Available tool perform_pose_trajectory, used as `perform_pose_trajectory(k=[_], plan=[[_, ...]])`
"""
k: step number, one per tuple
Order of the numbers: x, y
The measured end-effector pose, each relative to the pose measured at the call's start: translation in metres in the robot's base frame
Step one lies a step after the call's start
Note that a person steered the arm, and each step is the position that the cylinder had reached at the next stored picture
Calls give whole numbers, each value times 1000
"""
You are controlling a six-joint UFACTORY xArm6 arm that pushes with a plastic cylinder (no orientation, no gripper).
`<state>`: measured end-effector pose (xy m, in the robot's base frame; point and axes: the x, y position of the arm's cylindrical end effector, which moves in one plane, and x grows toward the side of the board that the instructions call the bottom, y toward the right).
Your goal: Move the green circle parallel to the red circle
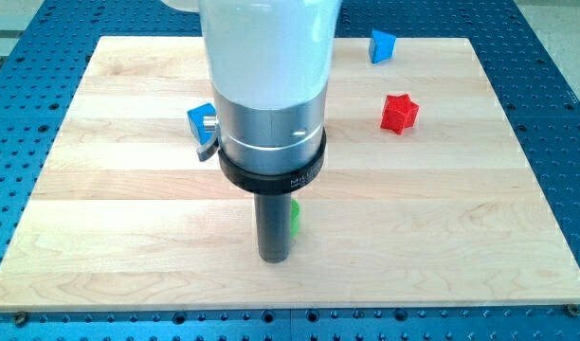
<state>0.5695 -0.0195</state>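
My tip [274, 258] rests on the wooden board [129, 218] at the lower middle of the view. A green block [295, 218] shows as a thin sliver just to the right of the rod, touching or nearly touching it; most of it is hidden, so its shape cannot be made out. No red circle shows in the view. The arm's white and grey body [269, 85] covers the upper middle of the board and may hide blocks behind it.
A red star-shaped block [399, 113] lies at the upper right. A blue block [382, 45] sits near the top edge, right of the arm. Another blue block [200, 120] pokes out at the arm's left side. The board rests on a blue perforated table [565, 114].
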Motion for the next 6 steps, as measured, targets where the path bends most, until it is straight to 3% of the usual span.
perform_pose_trajectory(k=[1,2,3,4,6], plan=[[-78,-1],[-125,17],[-94,8],[-78,35],[-210,130]])
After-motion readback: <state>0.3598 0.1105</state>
